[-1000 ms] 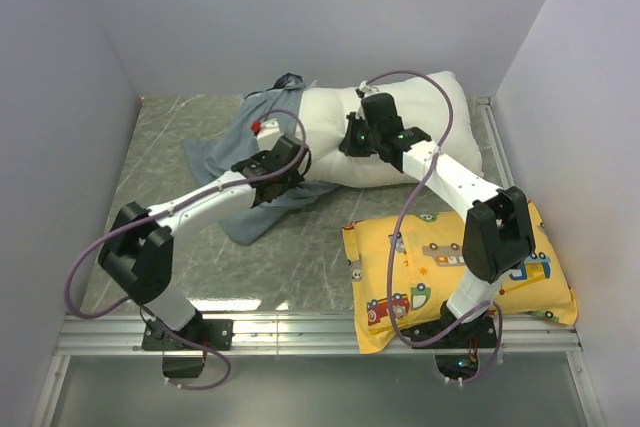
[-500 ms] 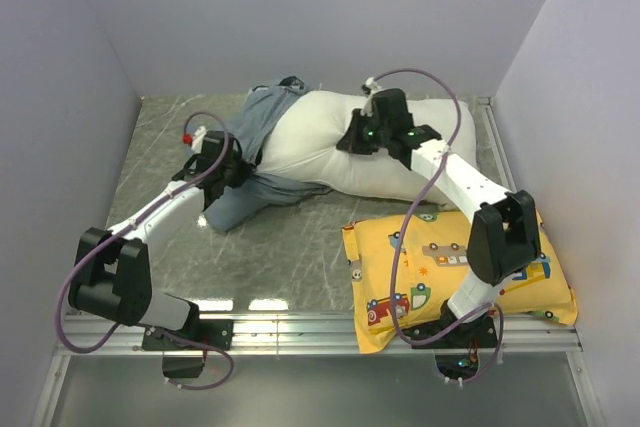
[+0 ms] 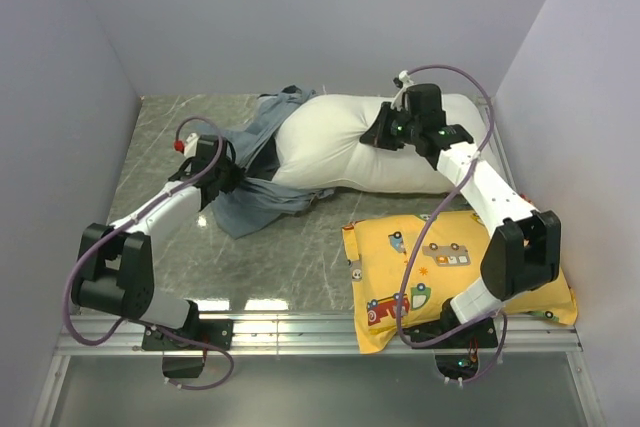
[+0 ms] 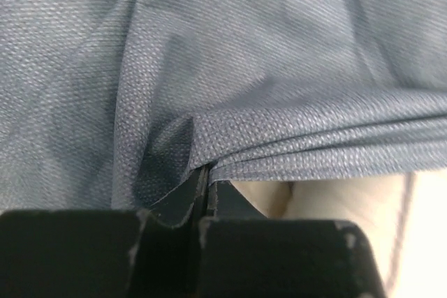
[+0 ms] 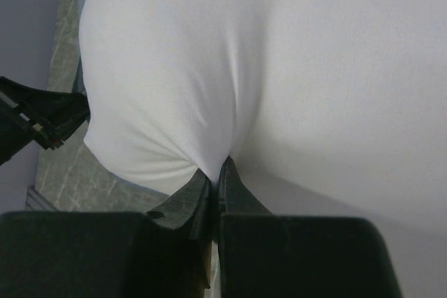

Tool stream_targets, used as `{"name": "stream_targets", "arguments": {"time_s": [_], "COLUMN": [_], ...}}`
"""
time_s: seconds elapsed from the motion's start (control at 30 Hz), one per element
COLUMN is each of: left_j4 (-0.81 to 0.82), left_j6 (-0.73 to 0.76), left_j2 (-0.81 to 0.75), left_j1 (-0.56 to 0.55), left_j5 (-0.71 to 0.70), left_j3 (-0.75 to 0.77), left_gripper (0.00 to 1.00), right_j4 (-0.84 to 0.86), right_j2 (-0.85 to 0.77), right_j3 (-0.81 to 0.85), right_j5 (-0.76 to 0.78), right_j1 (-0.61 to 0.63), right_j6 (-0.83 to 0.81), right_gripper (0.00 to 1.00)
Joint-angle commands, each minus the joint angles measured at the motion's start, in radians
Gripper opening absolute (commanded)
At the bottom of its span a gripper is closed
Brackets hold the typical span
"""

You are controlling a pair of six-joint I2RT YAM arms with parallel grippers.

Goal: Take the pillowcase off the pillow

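Observation:
The white pillow lies across the back of the table. The blue-grey pillowcase is bunched round its left end and trails left over the table. My left gripper is shut on a fold of the pillowcase; in the left wrist view its jaws pinch the cloth, with pale pillow showing under it. My right gripper sits on top of the pillow, a little left of its middle, shut on a pinch of its white fabric; the closed tips raise a crease.
A yellow cartoon-vehicle pillow lies at the front right, under my right arm. Grey walls close in the marbled table on the left, back and right. Part of my left arm shows in the right wrist view.
My left gripper has pulled the pillowcase leftward, off the pillow's middle. My right gripper has drawn the pillow to the right and back. More white pillow is bare.

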Motion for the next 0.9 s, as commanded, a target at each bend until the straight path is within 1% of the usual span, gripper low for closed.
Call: {"name": "stream_targets", "arguments": {"time_s": [0.0, 0.2, 0.4, 0.57, 0.77, 0.87], "left_j4": [-0.084, -0.025, 0.006, 0.014, 0.078, 0.098], "left_j6": [0.039, 0.033, 0.049, 0.058, 0.073, 0.091], "left_j2": [0.067, 0.121, 0.153, 0.187, 0.192, 0.167], "left_j1": [0.052, 0.053, 0.053, 0.053, 0.045, 0.032], "left_j5": [-0.202, -0.18, -0.142, -0.125, -0.067, -0.041], "left_j3": [-0.006, -0.047, -0.047, -0.032, -0.048, -0.062], "left_gripper": [0.0, 0.01, 0.01, 0.01, 0.01, 0.0], "right_j4": [0.108, 0.114, 0.145, 0.18, 0.213, 0.277], "right_j2": [-0.146, -0.177, -0.219, -0.272, -0.305, -0.282], "right_j3": [0.045, 0.101, 0.097, 0.103, 0.127, 0.123], "right_j5": [0.013, -0.071, -0.139, -0.228, -0.243, -0.268], "right_j1": [-0.096, -0.135, -0.152, -0.172, -0.175, -0.175], "right_j6": [0.041, 0.082, 0.107, 0.15, 0.163, 0.196], "right_gripper": [0.0, 0.0, 0.0, 0.0, 0.0, 0.0]}}
